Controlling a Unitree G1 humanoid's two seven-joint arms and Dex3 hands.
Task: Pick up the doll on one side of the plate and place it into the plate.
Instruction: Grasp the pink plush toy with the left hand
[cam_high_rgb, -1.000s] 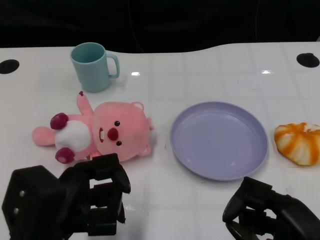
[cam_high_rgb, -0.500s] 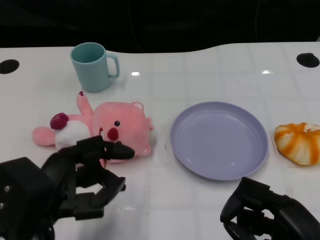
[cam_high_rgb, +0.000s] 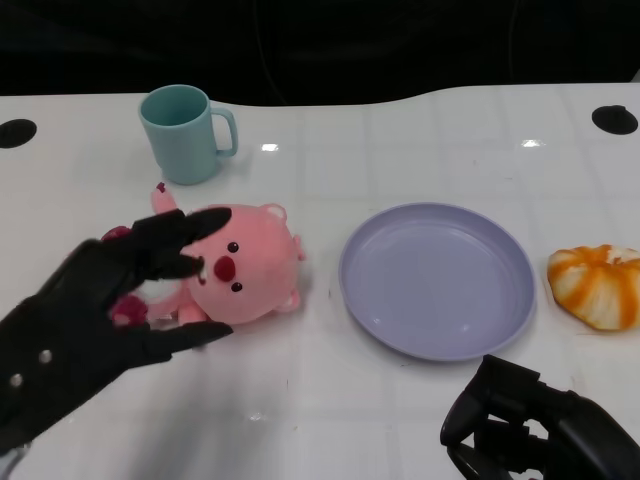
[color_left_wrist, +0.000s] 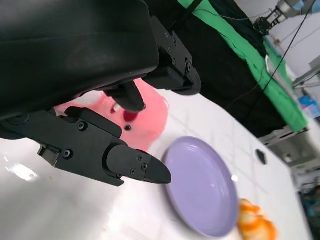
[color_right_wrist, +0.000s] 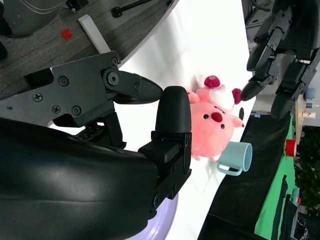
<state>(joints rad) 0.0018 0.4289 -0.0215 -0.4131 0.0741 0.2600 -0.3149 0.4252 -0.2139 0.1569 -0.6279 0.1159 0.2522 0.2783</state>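
Observation:
A pink plush doll (cam_high_rgb: 245, 272) lies on its back on the white table, left of the lilac plate (cam_high_rgb: 437, 280). My left hand (cam_high_rgb: 100, 320) hovers over the doll's body with its fingers spread apart, covering the white belly; I cannot tell whether it touches the doll. The left wrist view shows the doll (color_left_wrist: 147, 112) beyond the spread fingers (color_left_wrist: 125, 162), with the plate (color_left_wrist: 200, 185) further on. My right hand (cam_high_rgb: 540, 435) sits near the front edge below the plate, fingers curled in and holding nothing. The right wrist view shows the doll (color_right_wrist: 212, 127) and my left hand (color_right_wrist: 280, 45) above it.
A teal mug (cam_high_rgb: 185, 135) stands behind the doll at the back left. An orange-and-white striped object (cam_high_rgb: 597, 285) lies right of the plate. Two black round holes (cam_high_rgb: 18, 132) (cam_high_rgb: 615, 118) mark the table's far corners.
My left hand has risen from the front edge, uncurled and moved forward over the doll's body. Doll, plate and right hand have stayed put.

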